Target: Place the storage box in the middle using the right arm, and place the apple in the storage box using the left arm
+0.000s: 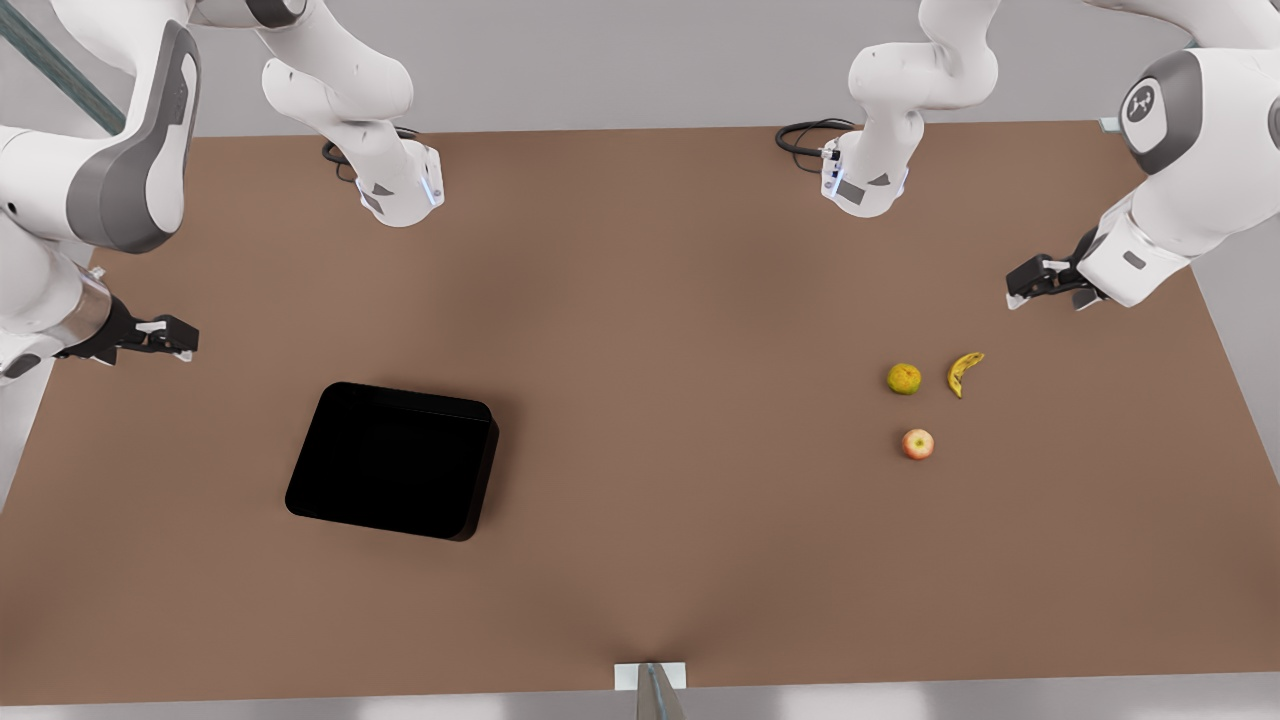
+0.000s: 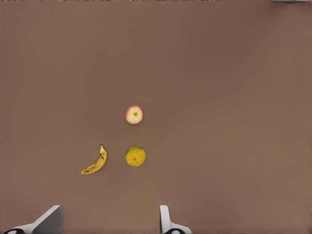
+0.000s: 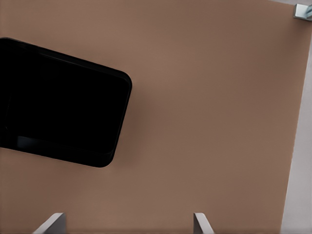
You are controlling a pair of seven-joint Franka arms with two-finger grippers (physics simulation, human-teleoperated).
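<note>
front: overhead, whole table (image 1: 640, 300) | left wrist: above fruits | right wrist: above tray

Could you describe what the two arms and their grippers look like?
Both arms are white with grey joint covers. The left gripper and right gripper are black with white fingers. Black cables loop at each base, small blue lights glow there, and a round logo marks one grey joint.

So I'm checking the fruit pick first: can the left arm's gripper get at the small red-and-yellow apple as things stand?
Probably yes. The left gripper hangs open above the brown table, and the red-and-yellow apple lies apart from the yellow-green round fruit and yellow banana, nothing covering it.
</note>
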